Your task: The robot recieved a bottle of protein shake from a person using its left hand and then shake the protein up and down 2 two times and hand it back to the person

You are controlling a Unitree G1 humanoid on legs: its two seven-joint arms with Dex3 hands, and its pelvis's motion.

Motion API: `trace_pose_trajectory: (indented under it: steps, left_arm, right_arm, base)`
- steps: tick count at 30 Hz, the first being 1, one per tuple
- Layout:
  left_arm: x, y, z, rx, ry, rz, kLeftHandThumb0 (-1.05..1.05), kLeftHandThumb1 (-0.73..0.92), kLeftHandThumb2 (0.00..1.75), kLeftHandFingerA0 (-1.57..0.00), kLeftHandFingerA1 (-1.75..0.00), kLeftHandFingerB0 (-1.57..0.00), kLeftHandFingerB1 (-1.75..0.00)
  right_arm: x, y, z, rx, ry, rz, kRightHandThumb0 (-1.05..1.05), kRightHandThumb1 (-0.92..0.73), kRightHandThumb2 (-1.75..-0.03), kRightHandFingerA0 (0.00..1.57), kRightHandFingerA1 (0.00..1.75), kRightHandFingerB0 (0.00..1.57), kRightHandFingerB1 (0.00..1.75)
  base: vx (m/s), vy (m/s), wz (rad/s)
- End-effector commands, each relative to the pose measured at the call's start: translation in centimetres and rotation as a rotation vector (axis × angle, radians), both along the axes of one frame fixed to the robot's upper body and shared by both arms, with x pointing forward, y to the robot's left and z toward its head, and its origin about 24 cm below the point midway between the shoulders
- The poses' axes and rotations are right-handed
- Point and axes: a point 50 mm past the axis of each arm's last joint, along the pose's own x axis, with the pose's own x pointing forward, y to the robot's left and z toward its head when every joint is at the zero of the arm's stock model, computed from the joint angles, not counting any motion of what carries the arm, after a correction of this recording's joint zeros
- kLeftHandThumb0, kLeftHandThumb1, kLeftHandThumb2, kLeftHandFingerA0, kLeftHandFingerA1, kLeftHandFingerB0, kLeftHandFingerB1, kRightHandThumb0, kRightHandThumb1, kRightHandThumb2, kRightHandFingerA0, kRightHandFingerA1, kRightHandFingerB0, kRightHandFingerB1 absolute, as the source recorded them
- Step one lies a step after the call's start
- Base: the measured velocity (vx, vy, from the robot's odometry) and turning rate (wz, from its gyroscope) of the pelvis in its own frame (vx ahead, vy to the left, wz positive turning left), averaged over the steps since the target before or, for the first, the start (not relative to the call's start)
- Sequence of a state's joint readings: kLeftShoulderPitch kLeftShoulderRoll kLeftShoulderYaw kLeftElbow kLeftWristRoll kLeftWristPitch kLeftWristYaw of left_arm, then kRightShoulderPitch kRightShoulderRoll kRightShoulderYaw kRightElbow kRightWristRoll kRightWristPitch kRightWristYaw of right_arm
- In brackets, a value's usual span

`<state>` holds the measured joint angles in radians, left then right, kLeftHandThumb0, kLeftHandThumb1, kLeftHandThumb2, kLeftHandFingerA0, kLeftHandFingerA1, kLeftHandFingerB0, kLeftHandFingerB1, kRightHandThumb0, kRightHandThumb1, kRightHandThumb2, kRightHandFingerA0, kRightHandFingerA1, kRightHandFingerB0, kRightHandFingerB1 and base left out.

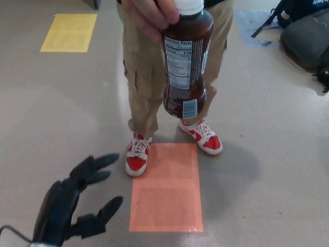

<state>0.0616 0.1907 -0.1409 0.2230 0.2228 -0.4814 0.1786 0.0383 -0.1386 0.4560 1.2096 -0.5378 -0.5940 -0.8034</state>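
The left hand point(72, 206) hangs well below the bottle point(185, 62), fingers spread, holding nothing. The person's hand point(149, 15) pinches only the neck — a mistimed release could likely drop it onto the floor point(267, 180).

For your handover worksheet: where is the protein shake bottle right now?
In the head view, the bottle hangs top centre from the person's hand, above the orange floor patch, apart from the left hand.
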Motion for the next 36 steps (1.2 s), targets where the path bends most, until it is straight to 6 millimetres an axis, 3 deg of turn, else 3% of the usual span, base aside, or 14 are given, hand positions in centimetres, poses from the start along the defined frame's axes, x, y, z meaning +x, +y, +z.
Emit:
trace_pose_trajectory:
  steps: [1, 4, 5, 6, 8, 9, 10, 11, 17, 20, 26, 36]
  left_arm:
    - [2.7, -0.7, 1.8, -0.043, 0.150, -0.078, -0.61, 0.45, 0.74, -0.29, -0.48, -0.21, -0.39]
    - [3.6, -1.1, 2.6, -0.086, 0.190, -0.106, -0.64, 0.43, 0.72, -0.21, -0.45, -0.16, -0.39]
    - [4.0, -1.2, 2.9, -0.097, 0.196, -0.114, -0.31, 0.22, 0.84, -0.07, -0.52, -0.06, -0.51]
    - [4.4, -1.4, 3.3, -0.114, 0.206, -0.124, -0.32, 0.20, 0.81, -0.01, -0.50, 0.00, -0.48]
    - [4.7, -1.5, 3.7, -0.132, 0.218, -0.134, -0.32, 0.20, 0.81, -0.01, -0.50, 0.00, -0.48]
    - [5.3, -1.8, 4.3, -0.139, 0.235, -0.145, -0.60, 0.42, 0.54, -0.10, -0.36, -0.10, -0.26]
    - [5.6, -2.0, 4.6, -0.144, 0.251, -0.152, -0.62, 0.42, 0.54, -0.06, -0.34, -0.06, -0.26]
    - [5.9, -2.1, 4.9, -0.152, 0.269, -0.161, -0.56, 0.35, 0.77, -0.01, -0.34, -0.05, -0.23]
    - [7.6, -2.8, 7.0, -0.263, 0.328, -0.209, -0.59, 0.37, 0.76, 0.00, -0.14, 0.00, -0.05]
    - [8.5, -3.3, 8.4, -0.275, 0.327, -0.219, -0.60, 0.37, 0.78, 0.00, -0.16, 0.00, -0.05]
    - [9.6, -4.5, 10.6, -0.418, 0.427, -0.244, -0.72, 0.42, 0.80, 0.00, 0.00, 0.00, -0.01]
    - [9.9, -5.2, 13.0, -0.472, 0.576, -0.293, -0.73, 0.43, 0.80, 0.00, -0.05, 0.00, 0.00]
  right_arm:
    - [0.4, -0.3, 0.4, 0.003, -0.050, -0.001, -0.23, -0.76, -0.63, 0.84, 0.46, 0.71, 0.43]
    - [0.5, -0.3, 0.4, -0.003, -0.053, 0.004, -0.24, -0.77, -0.64, 0.84, 0.46, 0.70, 0.42]
    - [0.6, -0.3, 0.5, -0.002, -0.054, 0.001, -0.27, -0.77, -0.63, 0.84, 0.45, 0.71, 0.42]
    - [0.6, -0.3, 0.5, -0.005, -0.056, 0.007, -0.26, -0.77, -0.63, 0.84, 0.45, 0.71, 0.42]
    - [0.7, -0.3, 0.5, -0.008, -0.059, 0.017, -0.26, -0.77, -0.63, 0.84, 0.45, 0.71, 0.42]
    - [0.7, -0.3, 0.4, -0.004, -0.049, 0.010, -0.26, -0.78, -0.63, 0.83, 0.45, 0.71, 0.41]
    - [0.8, -0.3, 0.4, -0.003, -0.047, 0.008, -0.28, -0.79, -0.64, 0.83, 0.45, 0.71, 0.41]
    - [0.8, -0.2, 0.5, -0.006, -0.053, 0.014, -0.26, -0.79, -0.64, 0.83, 0.45, 0.71, 0.42]
    - [1.1, 0.1, 0.7, 0.022, -0.083, 0.027, -0.21, -0.75, -0.63, 0.86, 0.47, 0.72, 0.43]
    - [1.5, 0.3, 0.8, 0.026, -0.088, 0.027, -0.20, -0.76, -0.63, 0.86, 0.47, 0.72, 0.43]
    - [2.2, 0.5, 1.0, 0.035, -0.100, 0.024, -0.18, -0.74, -0.62, 0.86, 0.47, 0.72, 0.43]
    - [3.2, 0.8, 1.2, 0.053, -0.115, 0.003, -0.20, -0.75, -0.63, 0.85, 0.47, 0.73, 0.43]
  base:
    - [0.00, 0.000, 0.00]
    - [0.00, 0.000, 0.00]
    - [0.00, 0.000, 0.00]
    - [0.00, 0.000, 0.00]
    - [0.00, 0.000, 0.00]
    - [0.00, 0.000, 0.00]
    - [0.00, 0.000, 0.00]
    - [0.00, 0.000, 0.00]
    - [0.00, 0.000, 0.00]
    - [0.00, 0.000, 0.00]
    - [0.00, 0.000, 0.00]
    - [0.00, 0.000, 0.00]
